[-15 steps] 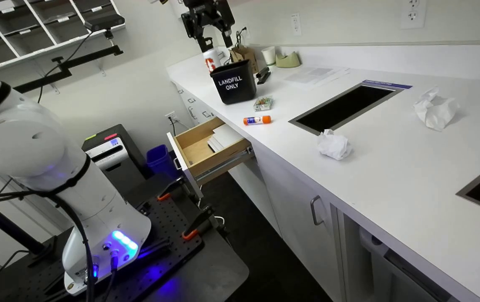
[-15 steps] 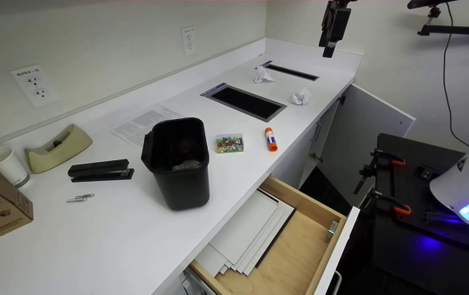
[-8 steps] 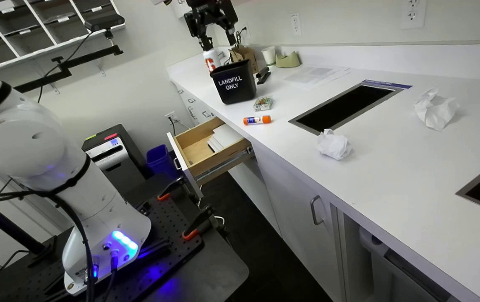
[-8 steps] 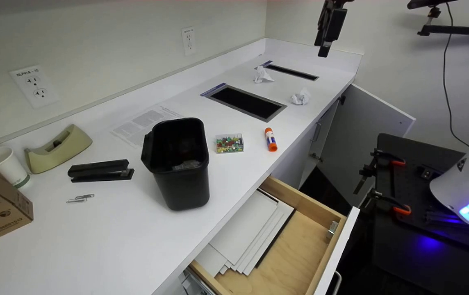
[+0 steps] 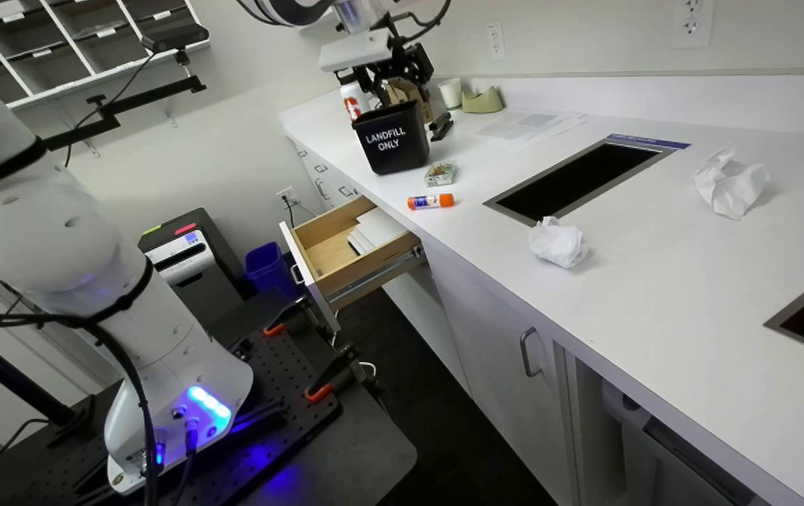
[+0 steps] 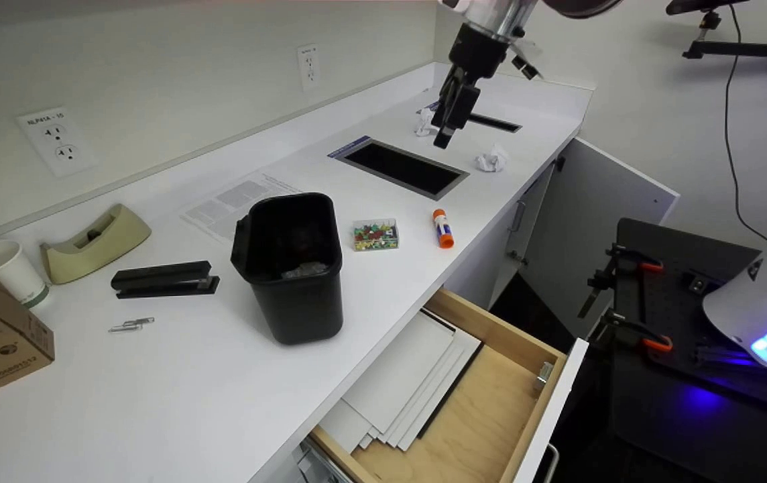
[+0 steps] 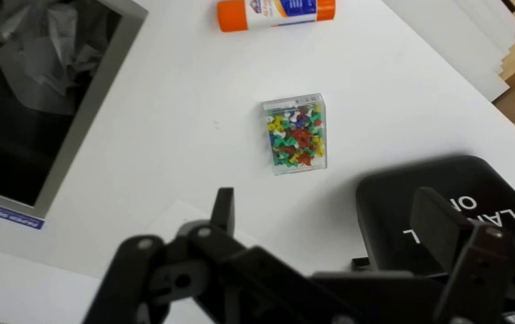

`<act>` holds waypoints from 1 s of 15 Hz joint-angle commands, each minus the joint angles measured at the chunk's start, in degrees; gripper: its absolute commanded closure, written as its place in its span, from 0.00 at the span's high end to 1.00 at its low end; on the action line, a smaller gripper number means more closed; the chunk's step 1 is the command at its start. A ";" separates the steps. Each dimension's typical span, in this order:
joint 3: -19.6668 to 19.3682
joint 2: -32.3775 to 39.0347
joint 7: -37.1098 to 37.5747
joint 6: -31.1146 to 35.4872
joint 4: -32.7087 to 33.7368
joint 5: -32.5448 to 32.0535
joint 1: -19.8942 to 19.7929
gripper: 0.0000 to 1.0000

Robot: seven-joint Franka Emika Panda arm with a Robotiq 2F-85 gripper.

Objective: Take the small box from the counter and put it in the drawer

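Note:
The small box is a clear plastic case of colourful push pins. It lies on the white counter in both exterior views and in the wrist view, beside the black bin. The drawer is pulled out below the counter's edge, with pale wood sides and a white front; it also shows in an exterior view. White boards lie in part of it. My gripper is open and empty, with fingers wide apart. In an exterior view the gripper hangs above the counter, apart from the box.
The black landfill bin stands close to the box; one finger overlaps it in the wrist view. A glue stick lies near the counter's edge. A stapler, crumpled paper and a framed opening are on the counter.
My gripper has come down toward the counter, and the wrist has come into view in both exterior views. The box and the drawer have not moved.

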 commanded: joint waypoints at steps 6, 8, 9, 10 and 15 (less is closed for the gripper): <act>8.03 17.29 -2.26 4.64 9.90 2.54 -2.93 1.00; 8.78 19.75 -0.45 4.58 11.61 -0.41 -3.44 1.00; 8.69 20.92 1.51 4.78 12.38 -2.75 -3.45 1.00; 8.54 21.94 3.57 4.77 13.10 -5.03 -3.33 1.00; 9.73 26.25 6.94 3.51 16.59 -10.14 -4.24 1.00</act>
